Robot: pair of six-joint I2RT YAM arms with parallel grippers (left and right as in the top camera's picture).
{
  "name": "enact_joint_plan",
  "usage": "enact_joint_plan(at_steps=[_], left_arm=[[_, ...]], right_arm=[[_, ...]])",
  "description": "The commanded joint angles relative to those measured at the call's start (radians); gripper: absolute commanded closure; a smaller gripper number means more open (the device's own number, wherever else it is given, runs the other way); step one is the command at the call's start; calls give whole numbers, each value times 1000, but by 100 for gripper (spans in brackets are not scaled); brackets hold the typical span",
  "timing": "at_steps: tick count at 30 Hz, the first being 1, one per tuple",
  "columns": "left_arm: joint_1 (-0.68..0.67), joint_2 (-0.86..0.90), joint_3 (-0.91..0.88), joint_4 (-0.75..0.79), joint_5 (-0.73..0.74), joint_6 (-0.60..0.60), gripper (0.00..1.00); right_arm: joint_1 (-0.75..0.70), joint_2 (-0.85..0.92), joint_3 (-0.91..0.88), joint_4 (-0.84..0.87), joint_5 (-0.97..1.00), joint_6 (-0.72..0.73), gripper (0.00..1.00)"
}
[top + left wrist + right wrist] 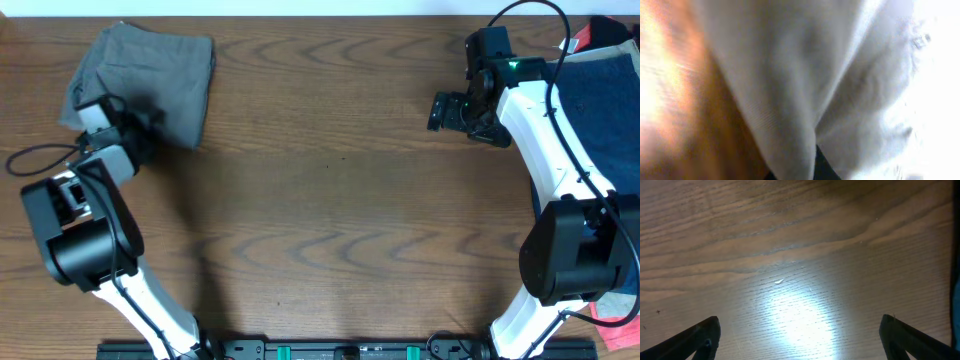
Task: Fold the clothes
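The grey-khaki shorts (150, 75) lie folded at the table's far left. My left gripper (138, 125) is at their near edge. In the left wrist view the grey cloth (805, 75) fills the middle of the frame, and its fold converges on a dark sliver of finger (816, 169) at the bottom centre, so the jaws look shut on the cloth. My right gripper (442, 110) is open and empty over bare wood at the far right, with both fingertips wide apart in the right wrist view (800, 325). Navy blue shorts (610, 110) lie at the right edge.
A red piece (603, 32) shows at the far right corner, partly under the navy cloth, and another red bit (612, 312) shows by the right arm's base. The wooden table (330, 200) lies between the two arms.
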Motion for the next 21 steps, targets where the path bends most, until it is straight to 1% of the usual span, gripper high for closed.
enact_joint_plan(at_steps=[1,6,11,21], left_arm=[[-34,23,-16,32,-35,43,94],[-51,24,-15,77,-58,55,94],[-53,38,-14,162,-60,139,93],[-54,161,41,177,-27,138,94]], right_arm=[[0,-3,3,0,10,-10,1],[0,-3,3,0,11,-10,1],[0,-3,3,0,11,-10,1],[0,-3,3,0,11,-10,1]])
